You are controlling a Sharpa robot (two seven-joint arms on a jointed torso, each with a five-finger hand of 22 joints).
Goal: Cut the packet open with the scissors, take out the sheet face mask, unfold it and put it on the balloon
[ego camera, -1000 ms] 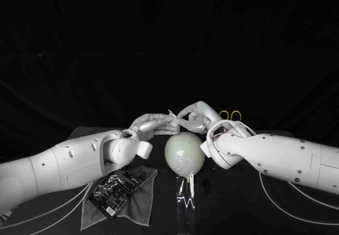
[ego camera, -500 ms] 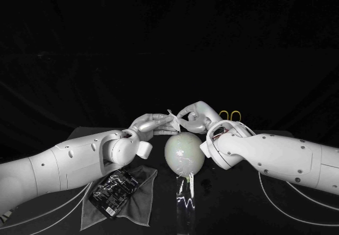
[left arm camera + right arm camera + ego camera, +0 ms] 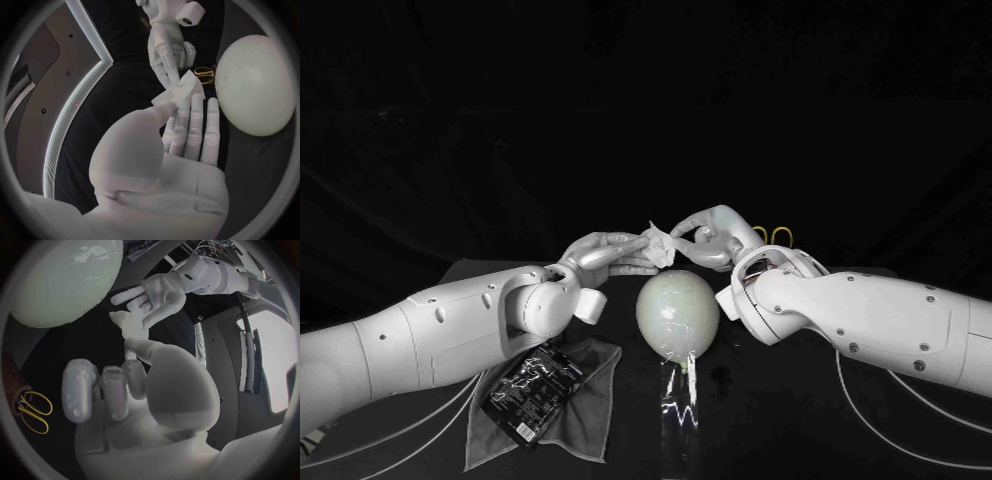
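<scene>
balloon (image 3: 676, 315): pale greenish white, glossy | mask (image 3: 181, 92): white | packet (image 3: 531, 385): black with white print | cloth (image 3: 581, 415): plain grey | scissors (image 3: 34, 412): yellow handles | table (image 3: 776, 420): black | left hand (image 3: 610, 255): silver | right hand (image 3: 711, 238): silver

Glossy smooth balloon (image 3: 678, 312), matt grey cloth (image 3: 589, 415), shiny plastic pkt (image 3: 538, 388), mask (image 3: 659, 242) prob. soft fabric

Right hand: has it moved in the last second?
Yes. The right hand has shifted slightly toward the scissors, away from the left hand, while the balloon stayed put.
</scene>
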